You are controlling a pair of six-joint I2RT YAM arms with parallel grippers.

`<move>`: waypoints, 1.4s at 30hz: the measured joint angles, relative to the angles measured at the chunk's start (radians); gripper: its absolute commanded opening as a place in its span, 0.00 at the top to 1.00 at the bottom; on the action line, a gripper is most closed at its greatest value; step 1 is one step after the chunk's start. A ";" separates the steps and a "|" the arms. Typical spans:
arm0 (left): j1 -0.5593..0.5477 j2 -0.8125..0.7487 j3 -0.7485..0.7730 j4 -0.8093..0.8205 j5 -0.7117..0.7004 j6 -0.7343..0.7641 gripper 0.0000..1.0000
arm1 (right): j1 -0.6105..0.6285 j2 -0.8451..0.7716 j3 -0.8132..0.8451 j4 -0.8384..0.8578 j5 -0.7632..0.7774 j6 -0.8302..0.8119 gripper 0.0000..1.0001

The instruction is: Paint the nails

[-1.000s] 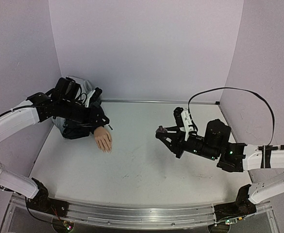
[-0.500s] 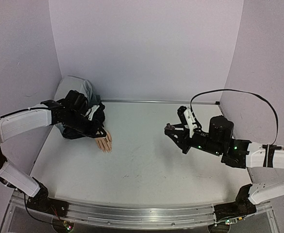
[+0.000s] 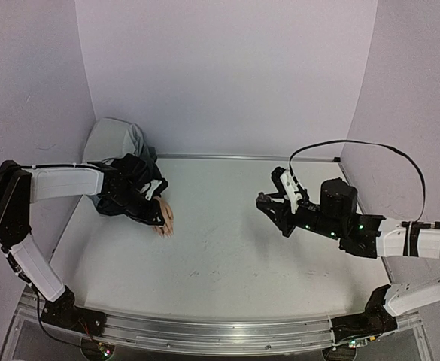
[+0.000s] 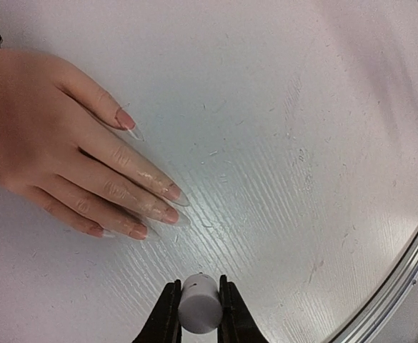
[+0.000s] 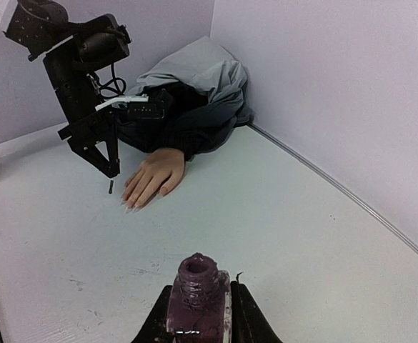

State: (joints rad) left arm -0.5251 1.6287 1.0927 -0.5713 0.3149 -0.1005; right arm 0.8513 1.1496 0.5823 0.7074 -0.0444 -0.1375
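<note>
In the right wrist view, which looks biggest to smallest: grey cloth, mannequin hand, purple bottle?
1. grey cloth.
2-3. mannequin hand and purple bottle look about alike; the bottle is much nearer the camera, so unranked.

The right tool (image 5: 198, 318) clamps an open purple bottle (image 5: 198, 286) upright. Beyond, a hand (image 5: 155, 171) lies flat on the desk (image 5: 280, 221); the left tool (image 5: 109, 163) holds a brush (image 5: 111, 187) tip-down just beside its fingers (image 5: 138, 193).

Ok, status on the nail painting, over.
Left fingers shut on white brush cap, close beside the nails. Right fingers shut on open polish bottle, well off. Mannequin hand flat, nails exposed, nothing in the way.
</note>
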 measured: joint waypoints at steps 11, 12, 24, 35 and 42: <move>0.022 0.082 0.028 0.024 0.005 -0.001 1.00 | 0.000 0.004 -0.002 0.008 0.000 -0.012 1.00; 0.025 0.082 0.028 0.024 0.005 -0.001 1.00 | 0.000 0.005 -0.003 0.010 0.000 -0.012 1.00; 0.060 0.115 0.047 0.060 0.053 -0.012 1.00 | 0.000 0.011 -0.007 0.026 0.000 -0.012 1.00; 0.061 0.136 0.047 0.086 0.085 -0.020 1.00 | 0.000 0.014 -0.016 0.026 0.000 -0.012 1.00; 0.066 0.157 0.047 0.094 0.089 -0.027 1.00 | 0.000 0.016 -0.016 0.026 0.000 -0.012 1.00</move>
State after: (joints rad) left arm -0.4587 1.7859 1.1393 -0.4774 0.4038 -0.1276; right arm 0.8513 1.1660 0.5663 0.7334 -0.0441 -0.1497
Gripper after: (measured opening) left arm 0.149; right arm 0.216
